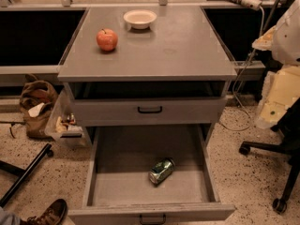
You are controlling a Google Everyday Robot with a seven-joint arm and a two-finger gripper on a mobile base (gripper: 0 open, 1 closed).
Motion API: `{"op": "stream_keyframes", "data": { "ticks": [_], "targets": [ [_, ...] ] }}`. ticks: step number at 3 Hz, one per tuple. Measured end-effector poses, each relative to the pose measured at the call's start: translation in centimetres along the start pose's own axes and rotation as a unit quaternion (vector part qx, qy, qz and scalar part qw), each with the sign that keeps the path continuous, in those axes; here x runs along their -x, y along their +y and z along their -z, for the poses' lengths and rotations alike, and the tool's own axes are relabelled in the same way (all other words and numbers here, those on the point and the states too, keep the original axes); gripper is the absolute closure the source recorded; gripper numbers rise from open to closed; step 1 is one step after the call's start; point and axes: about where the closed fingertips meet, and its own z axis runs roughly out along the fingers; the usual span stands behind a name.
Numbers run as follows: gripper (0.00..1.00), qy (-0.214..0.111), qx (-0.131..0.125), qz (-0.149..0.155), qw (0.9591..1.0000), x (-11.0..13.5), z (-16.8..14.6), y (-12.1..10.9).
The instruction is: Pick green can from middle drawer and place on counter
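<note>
The can (161,170) lies sideways in the drawer (126,177); a nudge could roll it; gripper can't be made out, state unknown.

I'm working from a single camera. It sits high and in front of the cabinet (187,112), tilted down and facing its front. From there I see the counter (178,46) obliquely from above, and I look almost straight down onto the floor of the open middle drawer (122,172), whose front edge runs along the bottom of my frame. The camera stands back far enough to show the cabinet's full width, with speckled floor (234,184) on either side. I can't make out the gripper from here, so I can't tell whether its jaws are open or closed.
</note>
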Motion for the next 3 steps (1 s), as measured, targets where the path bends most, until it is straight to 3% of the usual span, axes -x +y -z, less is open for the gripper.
{"op": "stream_keyframes", "data": {
  "ticks": [1, 2, 3],
  "targets": [
    [0.0, 0.0, 0.0, 0.0, 1.0, 0.0, 0.0, 0.0],
    [0.0, -0.026, 0.013, -0.002, 0.9996, 1.4, -3.4, 0.7],
    [0.0, -0.083, 0.061, 0.009, 0.9947, 5.7, -14.4, 2.9]
  ]
}}
